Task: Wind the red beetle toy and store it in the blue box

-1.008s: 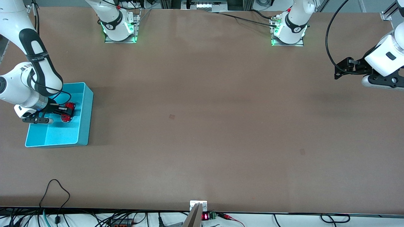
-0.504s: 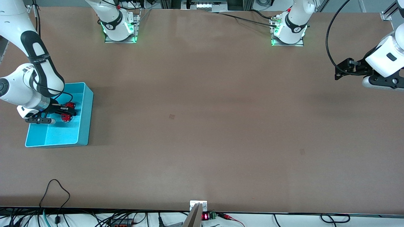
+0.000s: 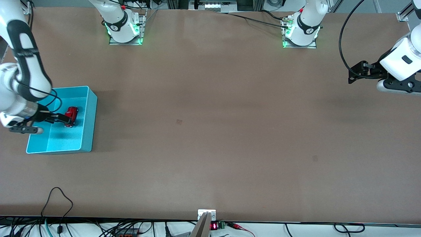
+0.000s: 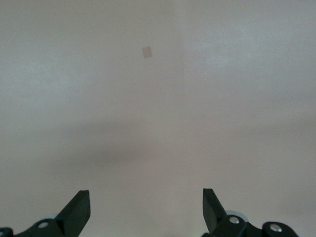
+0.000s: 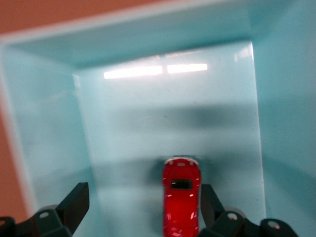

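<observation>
Pulling back toward the box's edge, the right gripper (image 3: 61,119) is spreading its fingers, leaving the red beetle toy (image 3: 71,116) resting inside the blue box (image 3: 88,131); the left gripper (image 3: 357,73), fingers released, is waiting over the worktop (image 3: 210,131).

Two white arms (image 3: 19,65) with glossy rounded shells; black bands and black oval panels on the links; thin black cables (image 3: 343,42) loop along the wrists. Each base (image 3: 123,28) stands on a metal plate and glows green at its foot; a black ring with a small white mark circles each base column. The grippers are black, with wedge-shaped fingers (image 5: 74,205) and silver screws at their roots.
</observation>
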